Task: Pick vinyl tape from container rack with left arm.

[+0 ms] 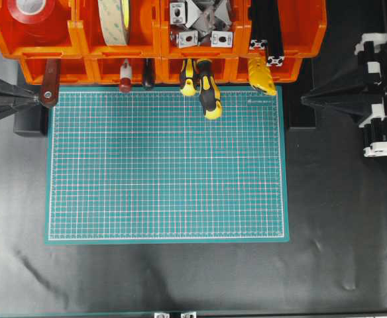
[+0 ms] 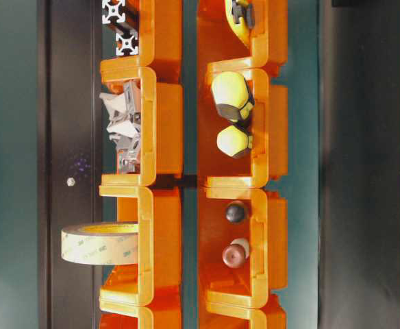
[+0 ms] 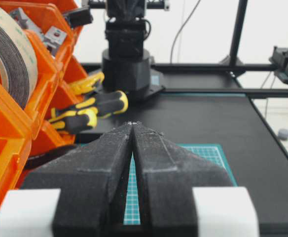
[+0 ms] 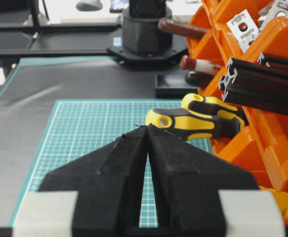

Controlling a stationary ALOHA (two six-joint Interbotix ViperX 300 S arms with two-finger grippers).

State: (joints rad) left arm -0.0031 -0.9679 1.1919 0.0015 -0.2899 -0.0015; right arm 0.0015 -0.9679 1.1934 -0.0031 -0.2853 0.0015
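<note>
Overhead exterior view, vinyl tape (image 1: 31, 10): lying in container rack (image 1: 81, 40) top-left compartment, up-right of left end effector (image 1: 33, 99)
Left end effector: sitting nearer; pressing together, empty

Overhead view down on container rack (image 1: 160, 33); sideways table-level close-up; opposed wrist views across shared mat (image 3: 208, 155).

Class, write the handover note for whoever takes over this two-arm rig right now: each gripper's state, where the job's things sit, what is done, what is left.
Left gripper: shut, empty, parked at the left edge of the green mat.
Right gripper: shut, empty, parked at the right side.
Vinyl tape: red roll, lying in the top-left compartment of the container rack, beside the cream tape roll.
Done: nothing yet; the tape is untouched.
Left: open the left gripper, reach into that compartment, grip the tape and lift it out.
</note>
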